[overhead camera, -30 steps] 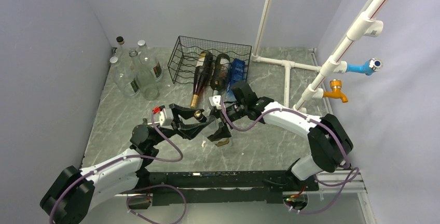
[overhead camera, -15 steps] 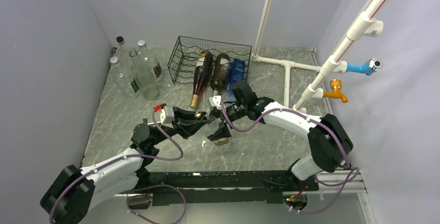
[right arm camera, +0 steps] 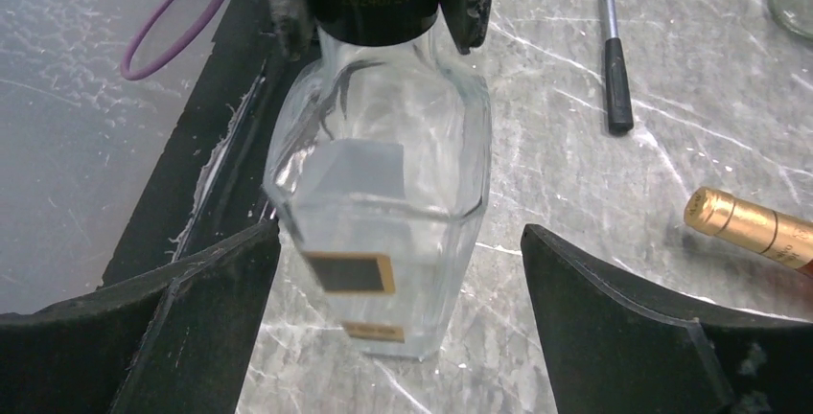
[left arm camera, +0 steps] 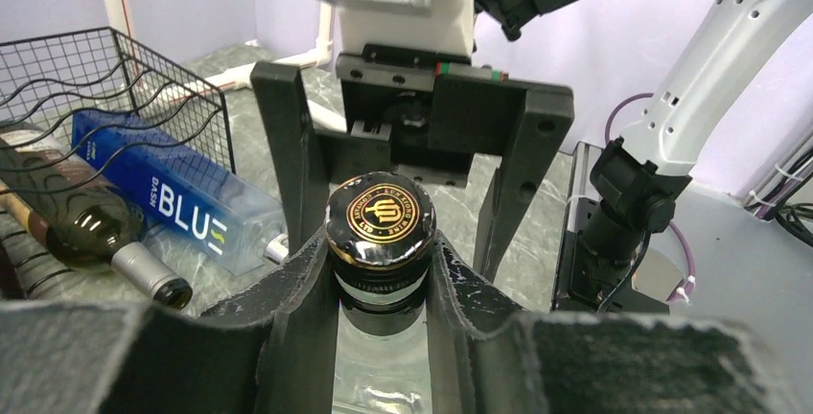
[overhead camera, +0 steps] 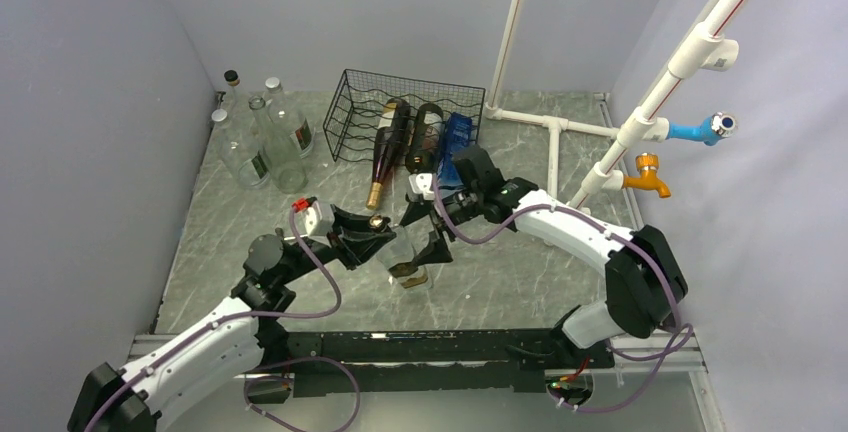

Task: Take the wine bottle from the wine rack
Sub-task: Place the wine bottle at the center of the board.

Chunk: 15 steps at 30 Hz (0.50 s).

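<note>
A clear glass wine bottle [overhead camera: 405,258] with a black-and-gold cap [left arm camera: 377,221] is off the rack, over the marble table in front of my arms. My left gripper [left arm camera: 377,253] is shut on its neck just under the cap. My right gripper [right arm camera: 401,241] is open, its fingers [left arm camera: 290,150] standing wide on either side of the bottle's body [right arm camera: 383,179] without touching it. The black wire wine rack [overhead camera: 352,102] stands at the back. It still holds a dark bottle with a gold neck [overhead camera: 385,147], another dark bottle [overhead camera: 426,137] and a blue bottle [left arm camera: 182,205].
Several clear bottles [overhead camera: 262,140] stand at the back left. White pipes [overhead camera: 551,132] with a blue and an orange tap run along the right side. A hammer [right arm camera: 615,59] lies on the marble near the held bottle. The table's black front rail [overhead camera: 420,344] is close below.
My left gripper has shut on the bottle's neck. My right gripper has opened and let go of the bottle's body. The bottle has shifted slightly left and toward the front.
</note>
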### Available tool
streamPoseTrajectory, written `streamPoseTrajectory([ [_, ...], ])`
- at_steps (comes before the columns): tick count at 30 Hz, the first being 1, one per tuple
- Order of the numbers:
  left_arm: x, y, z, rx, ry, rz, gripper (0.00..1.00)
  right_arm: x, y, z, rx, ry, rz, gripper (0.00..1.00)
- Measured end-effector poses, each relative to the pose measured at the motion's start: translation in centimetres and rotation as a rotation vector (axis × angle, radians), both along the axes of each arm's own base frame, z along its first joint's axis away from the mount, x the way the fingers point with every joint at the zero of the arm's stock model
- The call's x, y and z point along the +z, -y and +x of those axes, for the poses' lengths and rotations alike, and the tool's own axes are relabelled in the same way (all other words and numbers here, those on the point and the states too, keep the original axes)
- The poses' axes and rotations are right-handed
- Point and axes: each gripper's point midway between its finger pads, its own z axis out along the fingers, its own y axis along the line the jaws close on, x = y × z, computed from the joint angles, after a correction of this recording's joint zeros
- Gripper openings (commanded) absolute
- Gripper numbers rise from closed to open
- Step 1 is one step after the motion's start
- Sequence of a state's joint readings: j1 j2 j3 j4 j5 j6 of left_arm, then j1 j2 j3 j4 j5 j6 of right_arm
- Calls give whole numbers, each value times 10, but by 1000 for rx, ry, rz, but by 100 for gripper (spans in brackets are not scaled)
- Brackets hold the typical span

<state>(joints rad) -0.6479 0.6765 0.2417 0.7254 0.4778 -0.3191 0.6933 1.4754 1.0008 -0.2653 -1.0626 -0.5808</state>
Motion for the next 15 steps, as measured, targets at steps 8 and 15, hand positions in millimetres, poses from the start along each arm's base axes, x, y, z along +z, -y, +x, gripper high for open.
streamPoseTrajectory([
  [8, 3, -11, 7, 82, -95, 100, 0, 16, 13, 4, 0, 42, 25, 100],
  [15, 7, -25, 18, 186, -158, 173, 0, 16, 16, 6, -7, 47, 22, 100],
])
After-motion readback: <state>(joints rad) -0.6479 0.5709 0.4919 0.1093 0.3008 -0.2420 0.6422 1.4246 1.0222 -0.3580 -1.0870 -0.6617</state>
